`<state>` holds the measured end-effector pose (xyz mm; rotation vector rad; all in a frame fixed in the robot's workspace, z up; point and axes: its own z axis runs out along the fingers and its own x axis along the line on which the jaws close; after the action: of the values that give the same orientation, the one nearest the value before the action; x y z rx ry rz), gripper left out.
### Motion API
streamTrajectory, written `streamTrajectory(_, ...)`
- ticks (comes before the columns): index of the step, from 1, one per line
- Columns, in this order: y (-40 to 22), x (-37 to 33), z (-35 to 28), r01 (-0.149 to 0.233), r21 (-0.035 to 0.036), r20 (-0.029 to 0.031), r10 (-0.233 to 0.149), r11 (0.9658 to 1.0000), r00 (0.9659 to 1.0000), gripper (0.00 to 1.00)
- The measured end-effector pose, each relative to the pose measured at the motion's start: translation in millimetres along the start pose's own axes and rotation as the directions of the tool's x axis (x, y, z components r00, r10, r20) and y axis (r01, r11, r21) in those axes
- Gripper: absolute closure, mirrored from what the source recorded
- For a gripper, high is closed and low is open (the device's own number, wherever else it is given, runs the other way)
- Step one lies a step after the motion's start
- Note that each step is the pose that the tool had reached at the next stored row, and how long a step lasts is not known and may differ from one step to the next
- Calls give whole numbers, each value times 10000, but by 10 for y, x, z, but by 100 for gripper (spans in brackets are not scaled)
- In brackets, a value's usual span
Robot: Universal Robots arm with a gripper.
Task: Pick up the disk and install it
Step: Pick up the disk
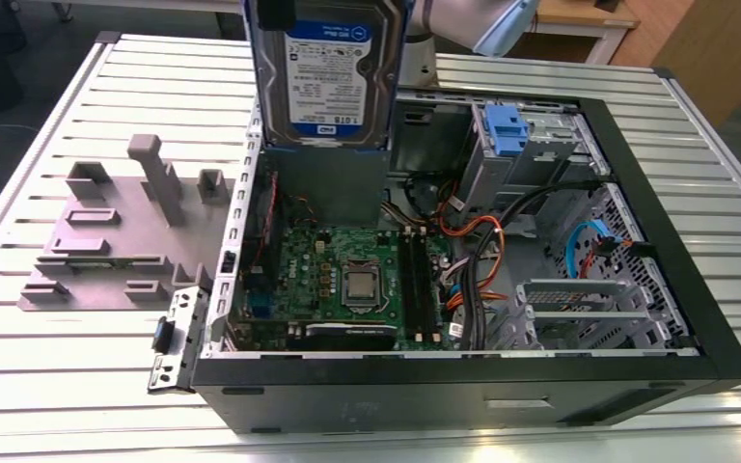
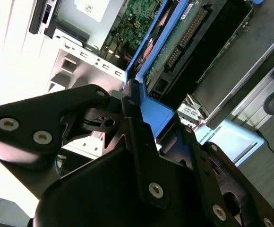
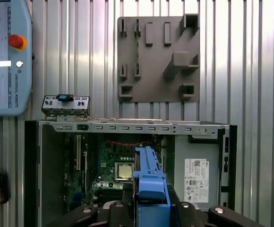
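Gripper (image 2: pixel 156 118) is clamped on the disk (image 1: pixel 325 72). Black fingers (image 2: pixel 137 137) sit either side of the blue caddy frame, w/ the caddy edge pinched between them in both wrist views. Disk hangs upright in the air, label side facing the exterior cam, over the far-left part of the open PC case (image 1: pixel 474 386) and not touching it. Its lower edge is above the motherboard (image 1: pixel 344 260), near the case's far wall. In the second wrist view the disk's underside shows green PCB + a connector row. In the first wrist view the caddy's blue edge sits over the board, just beside the CPU (image 3: pixel 124 171), w/ the PSU box (image 3: pixel 196 172) (white sticker) on the caddy's other side. Case lies on its side, lid off, on a slatted alu table (image 1: pixel 36 405). Inside it, toward the exterior view's far right, there's a drive cage w/ a blue bracket (image 1: pixel 506 130), and orange + blue cables near that. Grey fixture plate (image 1: pixel 113 231) w/ upstanding blocks lies flat on the table at the exterior view's left, just beside the case and apart from the disk. Teach pendant (image 3: pixel 7 56) lies on the table, well apart from the plate. Arm (image 1: pixel 480 24) segment is visible at the far edge, behind the disk.
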<state>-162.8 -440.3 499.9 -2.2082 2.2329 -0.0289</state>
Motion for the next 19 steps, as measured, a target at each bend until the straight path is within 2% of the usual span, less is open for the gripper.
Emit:
streamTrajectory(8, -133, 5, 5, -1, -1, 0, 1, 10000, 10000, 64)
streamTrajectory(19, -277, 14, 13, -1, 0, 1, 1, 10000, 10000, 64)
